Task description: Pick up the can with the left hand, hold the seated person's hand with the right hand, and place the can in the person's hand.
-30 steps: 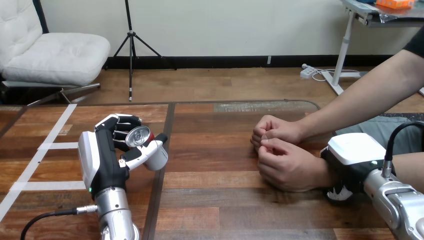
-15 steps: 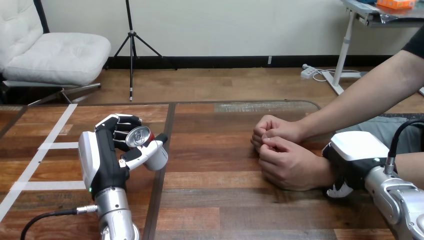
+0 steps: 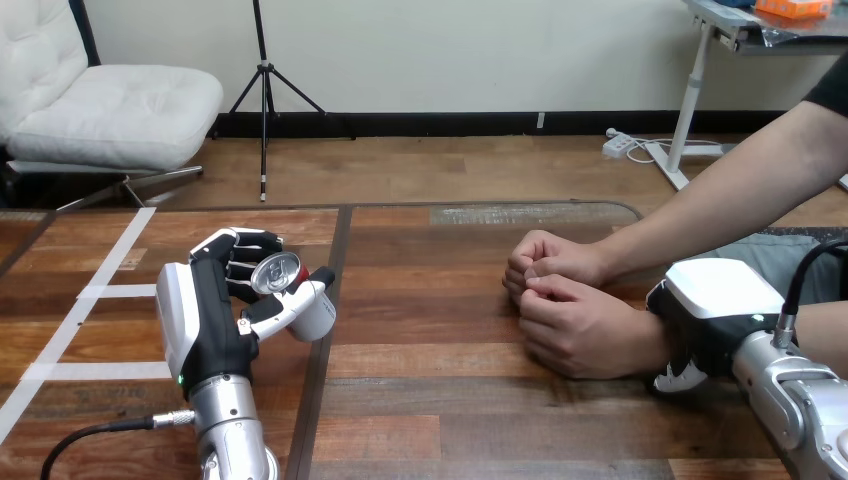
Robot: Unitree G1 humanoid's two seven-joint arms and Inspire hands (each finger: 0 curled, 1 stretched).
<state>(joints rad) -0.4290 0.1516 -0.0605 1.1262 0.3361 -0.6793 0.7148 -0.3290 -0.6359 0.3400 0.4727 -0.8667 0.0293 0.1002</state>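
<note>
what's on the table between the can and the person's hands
Nothing. In the head view, the stretch of table between the can, gripped in the left hand, and the person's hands is bare wood.

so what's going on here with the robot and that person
The left robot hand has its fingers and thumb curled round a can, holding it tilted at the left part of the table. The person's hands rest on the table at the right, closed and touching each other. The right robot hand is against the wrist of the nearer one; whether it grips it I cannot tell. The can is not yet handed over.
</note>
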